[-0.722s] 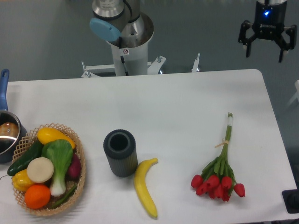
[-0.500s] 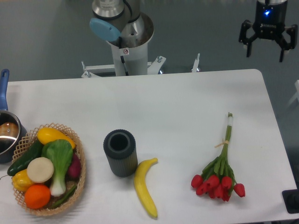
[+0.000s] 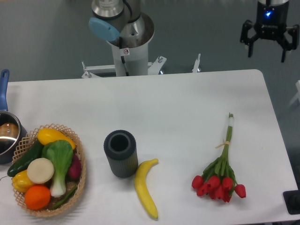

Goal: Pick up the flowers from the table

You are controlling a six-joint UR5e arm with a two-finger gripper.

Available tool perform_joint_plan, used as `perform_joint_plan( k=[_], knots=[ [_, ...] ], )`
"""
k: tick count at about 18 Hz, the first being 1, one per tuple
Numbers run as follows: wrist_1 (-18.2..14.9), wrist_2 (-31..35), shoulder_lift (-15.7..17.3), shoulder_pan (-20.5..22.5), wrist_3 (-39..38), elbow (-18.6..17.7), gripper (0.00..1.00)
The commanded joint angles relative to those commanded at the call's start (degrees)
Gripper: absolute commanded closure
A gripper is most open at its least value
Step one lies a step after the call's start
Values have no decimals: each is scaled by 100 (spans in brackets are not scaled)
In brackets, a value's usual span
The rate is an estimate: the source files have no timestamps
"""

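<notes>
**End effector released and far off; flowers lie untouched on the right of the worktop**

Our end effector (image 3: 269,46) hangs at the top right, beyond the back edge of the worktop (image 3: 178,103), fingers spread and holding nothing. It is well apart from the flowers (image 3: 220,168).

The flowers lie flat near the worktop's right side, toward the front. Red heads point to the front edge, pale stem ends point back. A tie wraps the stems roughly midway along the bare part.

Handling, as we judge it: light, soft, easily crushed. The heads are the fragile part and would bruise or splay under a pinch, so we avoid them. The stems look thin and could flex or slip, and a grip near the pale tips would let the heavier head end droop. Our best hold looks to be across the bundled stems at or just below the tie, fingers straddling the bunch crosswise and closing gently. The stems lie low on the worktop, so we must come down close to the surface.

Room: bare worktop on both sides of the stems, so a descent from above looks unobstructed. The right edge is near, and a dark object (image 3: 292,202) sits at the front right corner, near the heads. The banana (image 3: 146,188) and the dark ribbed cylinder (image 3: 121,153) lie to the left, well apart. The vegetable basket (image 3: 80,174) and pot (image 3: 6,136) are at the far left, no concern.
</notes>
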Motion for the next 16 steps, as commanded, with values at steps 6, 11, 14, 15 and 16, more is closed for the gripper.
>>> perform_joint_plan(
  k=[6,11,14,15,16],
  knots=[
    [316,-9,-159,-290,-835,-35,0],
    [378,-192,-290,-405,-1372,-61,0],
    [588,-448,-457,-475,-1532,-123,0],
    [685,-440,-527,-562,-1497,-140,0],
    [756,-439,-606,-633,-1496,-175,0]
  ],
)
